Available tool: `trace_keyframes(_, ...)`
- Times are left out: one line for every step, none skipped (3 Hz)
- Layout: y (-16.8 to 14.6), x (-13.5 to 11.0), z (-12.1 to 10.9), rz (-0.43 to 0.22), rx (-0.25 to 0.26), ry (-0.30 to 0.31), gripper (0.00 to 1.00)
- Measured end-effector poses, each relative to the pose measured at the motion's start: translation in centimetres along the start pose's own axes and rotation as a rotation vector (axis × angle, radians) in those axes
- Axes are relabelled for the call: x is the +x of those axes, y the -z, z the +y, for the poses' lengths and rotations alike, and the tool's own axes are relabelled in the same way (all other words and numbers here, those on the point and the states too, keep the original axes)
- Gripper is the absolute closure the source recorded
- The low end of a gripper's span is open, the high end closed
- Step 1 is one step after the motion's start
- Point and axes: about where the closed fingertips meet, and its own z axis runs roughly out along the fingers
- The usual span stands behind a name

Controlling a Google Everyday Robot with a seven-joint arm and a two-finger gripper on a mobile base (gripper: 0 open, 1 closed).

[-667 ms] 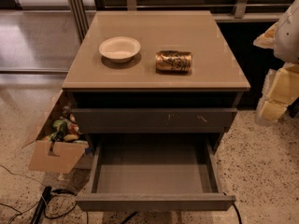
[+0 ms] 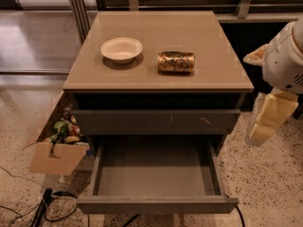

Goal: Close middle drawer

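Gripper (image 2: pixel 258 133), open, is hanging beside the cabinet's (image 2: pixel 218 37) right side, apart from it. One middle drawer (image 2: pixel 156 205), grey, plain-fronted, handleless, is standing pulled well out, low on the cabinet. One bowl (image 2: pixel 121 49) and one can (image 2: pixel 176 61) are sitting on top.

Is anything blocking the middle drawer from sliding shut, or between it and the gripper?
Nothing visible. The middle drawer has a bare tray and an open way back. The gripper hangs right of the cabinet, apart from it.
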Motion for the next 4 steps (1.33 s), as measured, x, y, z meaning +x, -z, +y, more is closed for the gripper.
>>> trace_keyframes(-6.0,2.0,2.9,-0.061,-0.029,0.002,0.0)
trace_keyframes(-14.1,5.3,7.2,-0.129,-0.086,-0.01,0.03)
trace_keyframes(-18.2,7.1,9.4,-0.155,-0.128,-0.013,0.25)
trace_keyframes(-21.8,7.8,11.1,-0.169,-0.178,-0.02,0.48)
